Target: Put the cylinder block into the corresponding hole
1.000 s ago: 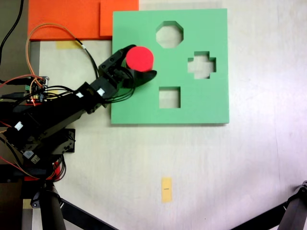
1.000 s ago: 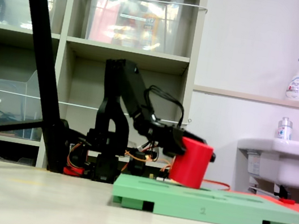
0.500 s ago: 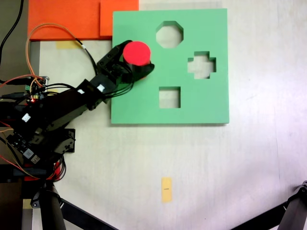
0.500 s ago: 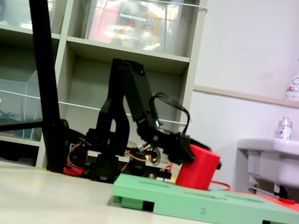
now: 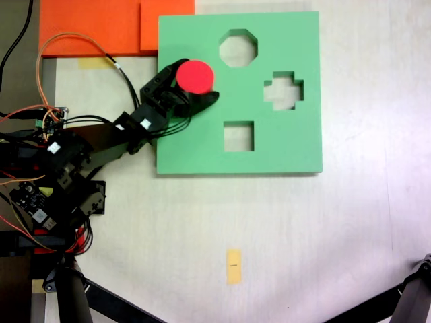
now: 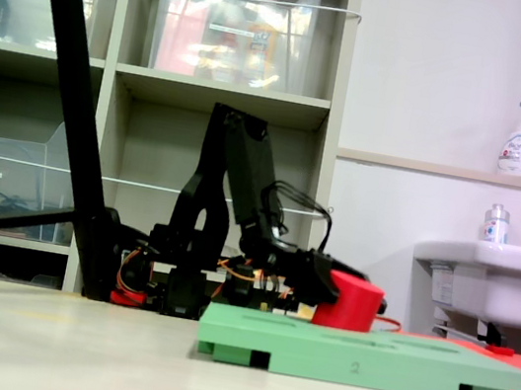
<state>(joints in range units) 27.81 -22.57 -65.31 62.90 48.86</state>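
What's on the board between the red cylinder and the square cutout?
Part of my black gripper: in the first exterior view, a finger sticks out beside the red cylinder block, then bare green foam board runs to the square cutout.

The green foam board point(image 5: 269, 145) looks matt and a bit soft, no shine at all in both exterior views. The cylinder block point(image 5: 195, 76) is a smooth, flat red-pink, also matt. The hand point(image 5: 192, 91) is black plastic with a slight sheen. The counter point(image 5: 303, 235) is pale and dull, and the orange sheet point(image 5: 87, 27) at its corner looks like matt foam.
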